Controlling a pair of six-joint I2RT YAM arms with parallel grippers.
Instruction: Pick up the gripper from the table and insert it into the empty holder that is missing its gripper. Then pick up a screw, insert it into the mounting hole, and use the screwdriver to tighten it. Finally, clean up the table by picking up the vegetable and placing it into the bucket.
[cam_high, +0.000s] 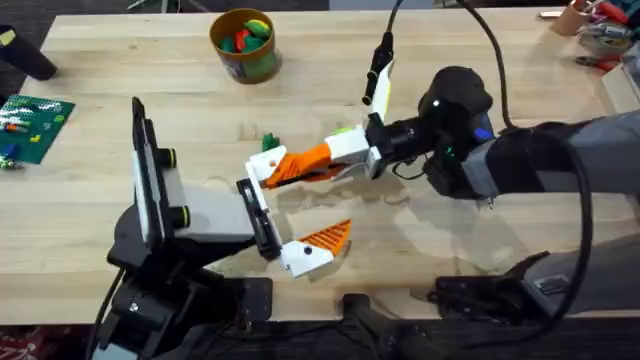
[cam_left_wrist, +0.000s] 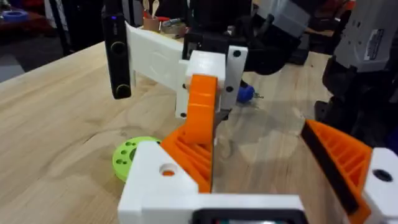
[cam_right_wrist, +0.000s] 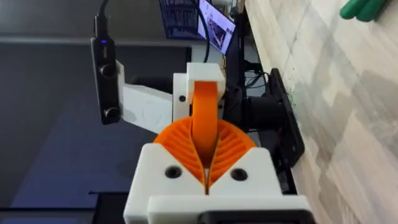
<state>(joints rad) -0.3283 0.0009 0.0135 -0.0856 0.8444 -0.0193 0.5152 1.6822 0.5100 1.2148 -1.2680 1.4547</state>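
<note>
The gripper (cam_high: 300, 160) is clamped in the right tool (cam_high: 340, 155) and pressed against the empty holder (cam_high: 255, 185) on the left tool (cam_high: 285, 225), which is wide open. The bucket (cam_high: 243, 45) is set well apart on the table (cam_high: 480, 250), toys inside; a green circuit board (cam_high: 32, 125) lies at the far left.

Light butcher-block table (cam_high: 90, 215) with visible plank seams, spanning the overhead view. Green circuit board (cam_high: 32, 127) near its far-left edge. Clutter of tools (cam_high: 598, 30) at the far-right corner. Dark floor beyond the far edge. Lit monitor (cam_right_wrist: 214, 28) glowing in the dim room behind, seen from the right wrist.
</note>
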